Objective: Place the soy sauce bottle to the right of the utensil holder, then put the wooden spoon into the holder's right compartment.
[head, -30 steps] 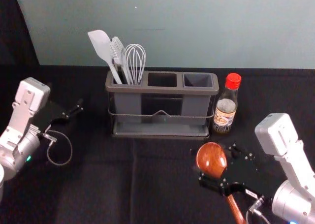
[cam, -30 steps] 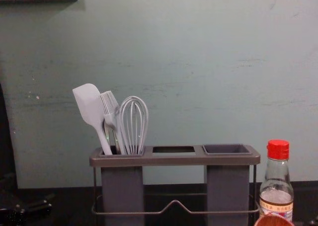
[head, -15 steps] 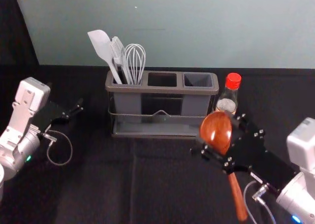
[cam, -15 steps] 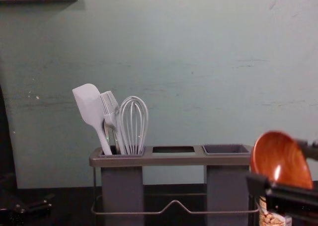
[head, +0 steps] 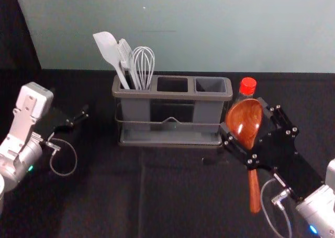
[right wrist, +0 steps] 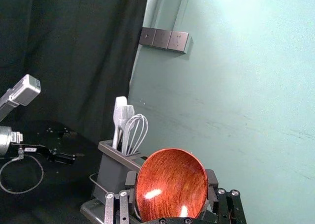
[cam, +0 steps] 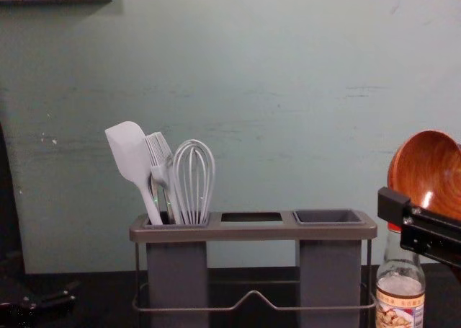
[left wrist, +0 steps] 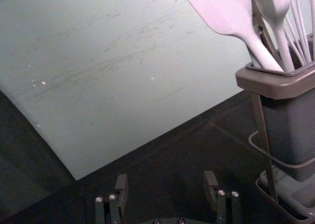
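Compared with the earlier frames, the wooden spoon (head: 254,191) is higher: in the chest view its bowl has risen from the bottom edge to well above the rim of the utensil holder (head: 172,95), by the right edge. In the head view it has gone forward and to the right, and now overlaps the soy sauce bottle (cam: 400,285). Bottle and holder have not shifted.

Spoon: bowl end up, handle down, long axis steep, the handle's tip pointing towards the near side of the table. It is held in the air in front of the bottle, outside the holder's right compartment (head: 211,85). The bottle stands upright just beside the holder, on its right.

Right gripper (head: 244,120): fingers parted by the spoon's width, closed on it around the bowl. Left gripper (head: 78,120): at the left side, fingers wide apart with nothing between them.

Obscured: in the head view, spoon and gripper cover most of the bottle below its cap. In the chest view a finger hides most of the cap, and the right edge cuts off part of the bowl. Exact finger contact is hard to make out.
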Tool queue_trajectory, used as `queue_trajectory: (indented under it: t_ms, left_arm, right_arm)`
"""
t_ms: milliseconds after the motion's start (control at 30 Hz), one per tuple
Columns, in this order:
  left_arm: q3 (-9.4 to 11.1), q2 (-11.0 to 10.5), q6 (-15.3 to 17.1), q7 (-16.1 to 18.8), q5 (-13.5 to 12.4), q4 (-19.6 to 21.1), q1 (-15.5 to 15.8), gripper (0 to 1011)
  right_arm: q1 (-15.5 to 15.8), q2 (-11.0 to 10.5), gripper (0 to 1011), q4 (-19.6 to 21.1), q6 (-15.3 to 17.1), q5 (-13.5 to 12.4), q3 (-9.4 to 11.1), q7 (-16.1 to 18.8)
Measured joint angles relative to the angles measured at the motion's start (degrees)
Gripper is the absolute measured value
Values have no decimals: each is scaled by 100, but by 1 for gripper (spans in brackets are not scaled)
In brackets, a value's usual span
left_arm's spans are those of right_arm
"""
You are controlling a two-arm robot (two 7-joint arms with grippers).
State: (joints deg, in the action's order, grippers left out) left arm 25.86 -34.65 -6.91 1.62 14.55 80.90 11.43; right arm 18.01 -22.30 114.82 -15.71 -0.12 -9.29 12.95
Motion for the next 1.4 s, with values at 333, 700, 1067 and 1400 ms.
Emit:
queue_trajectory:
  t_ms: [333,700,1067,1400]
  left_arm:
    - [0,0,0,0,0,0,0,1005]
    - [0,0,0,0,0,0,0,1005]
    - [0,0,0,0,0,0,0,1005]
    - [0,0,0,0,0,0,0,1005]
  right_arm:
    - [-3,-28,838,14,7,-17,-9,17]
    - [-8,-31,838,19,26,-19,-12,25]
    - [-406,375,838,-433,-1147,203,52,-122]
    - [-1323,561,838,-1034,-1666,159,-18,134]
